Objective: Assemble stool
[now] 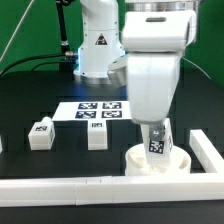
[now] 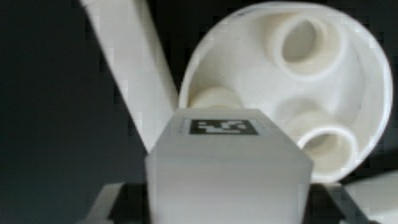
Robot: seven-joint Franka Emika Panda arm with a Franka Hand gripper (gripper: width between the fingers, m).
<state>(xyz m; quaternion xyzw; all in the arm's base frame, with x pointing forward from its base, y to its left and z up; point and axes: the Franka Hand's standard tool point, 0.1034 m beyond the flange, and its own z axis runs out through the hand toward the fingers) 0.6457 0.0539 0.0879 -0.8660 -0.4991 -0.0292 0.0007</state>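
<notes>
The stool's round white seat disc (image 1: 160, 160) lies on the black table at the exterior view's right, with round sockets (image 2: 302, 45) showing in its top face. My gripper (image 1: 157, 128) hangs right over it, shut on a blocky white leg (image 1: 158, 141) that bears a square tag (image 2: 222, 126). The leg (image 2: 228, 165) stands nearly upright, its lower end down at the disc (image 2: 267, 80); whether it sits in a socket is hidden. Two more tagged legs (image 1: 40, 133) (image 1: 97, 136) lie loose on the table at the exterior view's left.
The marker board (image 1: 100, 110) lies flat behind the loose legs. A long white L-shaped rail (image 1: 90, 186) runs along the front edge and up the exterior view's right side (image 1: 208, 150), close beside the disc. The robot's base (image 1: 100, 45) stands at the back.
</notes>
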